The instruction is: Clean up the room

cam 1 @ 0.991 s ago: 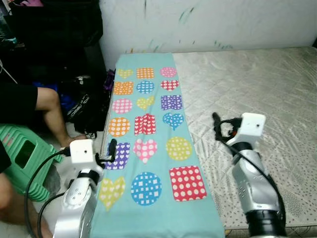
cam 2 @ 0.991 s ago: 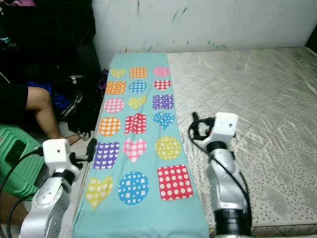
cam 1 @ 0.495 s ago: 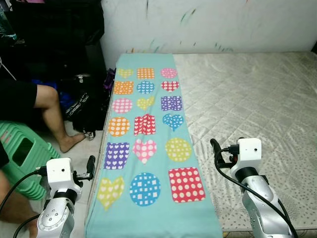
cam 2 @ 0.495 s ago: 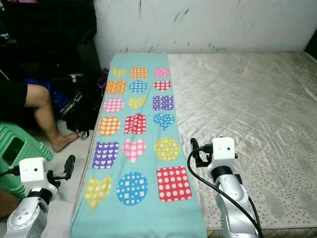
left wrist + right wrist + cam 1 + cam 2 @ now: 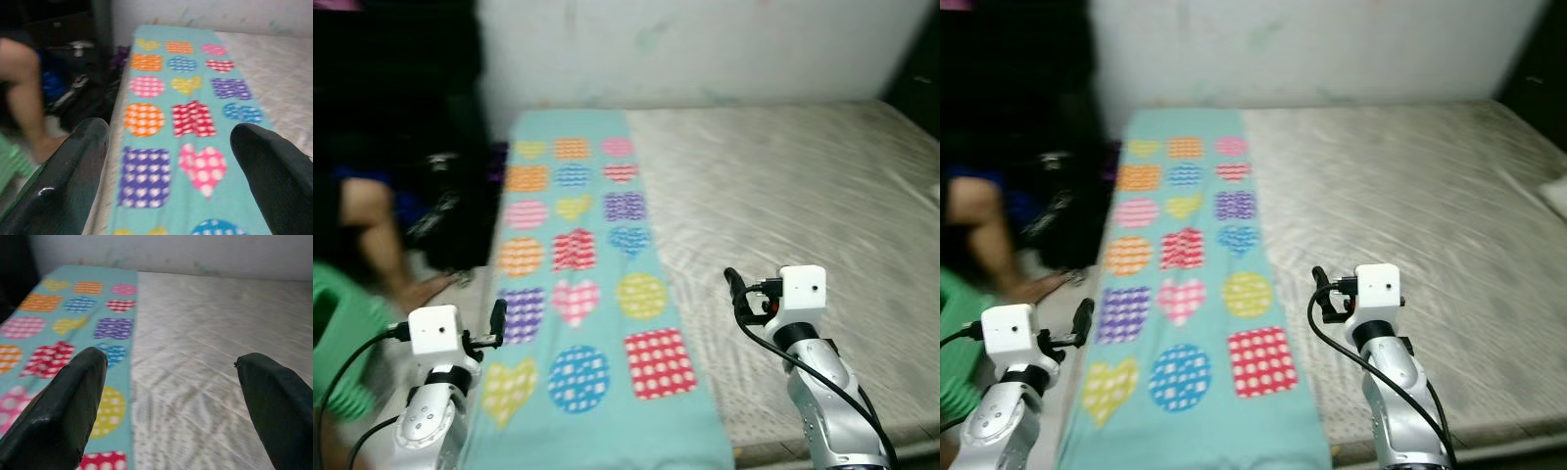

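1. Blanket [image 5: 578,284] first: a long teal cloth printed with dotted circles, hearts and squares in orange, pink, purple, red, blue and yellow, lying flat along the left edge of the mattress [image 5: 803,196] and running from just below me up to the wall.
2. My left gripper [image 5: 168,161] hangs low beside the blanket's near left edge, off the bed, its two black fingers spread wide with nothing between them.
3. My right gripper [image 5: 171,396] hovers over the bare mattress just right of the blanket's near end, jaws equally wide and holding nothing.
4. Mattress surface: pale beige, quilted in a fine stitched pattern with soft ripples, matte, filling the right side of the bed.
5. On the floor to my left, a green plastic stool [image 5: 333,333], and a person's bare leg [image 5: 372,230] beside it.
6. Past the leg, dark bags [image 5: 450,211] heaped against the bed's side; details are blurred.
7. Farthest off, a whitish wall [image 5: 705,49] with faint scuffs and streaks behind the bed's head.
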`<state>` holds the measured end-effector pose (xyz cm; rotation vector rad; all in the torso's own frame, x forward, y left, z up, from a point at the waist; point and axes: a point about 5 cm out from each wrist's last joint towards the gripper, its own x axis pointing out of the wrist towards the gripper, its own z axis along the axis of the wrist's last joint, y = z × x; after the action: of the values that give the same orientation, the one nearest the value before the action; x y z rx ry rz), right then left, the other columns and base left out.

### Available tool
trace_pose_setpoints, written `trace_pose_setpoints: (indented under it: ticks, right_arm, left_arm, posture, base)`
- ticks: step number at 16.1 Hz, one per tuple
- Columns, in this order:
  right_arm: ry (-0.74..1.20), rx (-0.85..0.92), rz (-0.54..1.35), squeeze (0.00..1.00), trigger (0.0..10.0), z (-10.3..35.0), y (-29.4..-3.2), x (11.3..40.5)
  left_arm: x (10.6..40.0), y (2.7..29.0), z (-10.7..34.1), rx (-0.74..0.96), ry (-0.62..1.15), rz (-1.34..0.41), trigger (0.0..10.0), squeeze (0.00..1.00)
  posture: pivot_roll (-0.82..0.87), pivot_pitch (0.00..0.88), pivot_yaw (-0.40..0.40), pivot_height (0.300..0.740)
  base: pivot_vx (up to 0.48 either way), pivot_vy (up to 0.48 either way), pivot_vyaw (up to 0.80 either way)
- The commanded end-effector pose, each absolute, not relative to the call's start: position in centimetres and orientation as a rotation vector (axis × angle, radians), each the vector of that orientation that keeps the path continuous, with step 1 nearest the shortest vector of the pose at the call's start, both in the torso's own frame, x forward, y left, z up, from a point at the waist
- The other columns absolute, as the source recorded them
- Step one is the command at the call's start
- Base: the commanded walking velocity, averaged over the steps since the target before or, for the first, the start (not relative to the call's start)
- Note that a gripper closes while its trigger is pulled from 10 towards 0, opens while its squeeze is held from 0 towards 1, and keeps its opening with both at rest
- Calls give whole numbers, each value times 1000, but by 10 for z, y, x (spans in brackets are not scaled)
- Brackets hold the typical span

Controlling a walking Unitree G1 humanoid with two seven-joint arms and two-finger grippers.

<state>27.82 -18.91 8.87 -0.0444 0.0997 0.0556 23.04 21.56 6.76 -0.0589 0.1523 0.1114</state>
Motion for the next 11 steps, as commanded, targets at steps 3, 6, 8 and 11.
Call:
trace_pose_setpoints:
  ticks: [3, 6, 8, 11]
  right_arm:
    - [94, -38, 56, 0, 10000, 93, -190, 279]
    - [91, -47, 58, 0, 10000, 95, -190, 280]
    - [83, -44, 64, 0, 10000, 96, -188, 281]
    - [81, -44, 73, 0, 10000, 96, -186, 281]
  left_arm:
    - [232, 213, 66, -58, 160, 97, 10000, 0]
    - [232, 211, 66, -69, 160, 94, 10000, 0]
    - [233, 210, 66, -66, 160, 91, 10000, 0]
    - [233, 209, 66, -64, 158, 90, 10000, 0]
  posture:
    - [-124, 0, -1, 740]
    - [-124, 0, -1, 740]
    - [-123, 0, -5, 740]
    - [-121, 0, -5, 740]
  base:
    - [0, 0, -800]
    - [0, 0, -800]
    - [0, 0, -478]
    - [0, 0, -135]
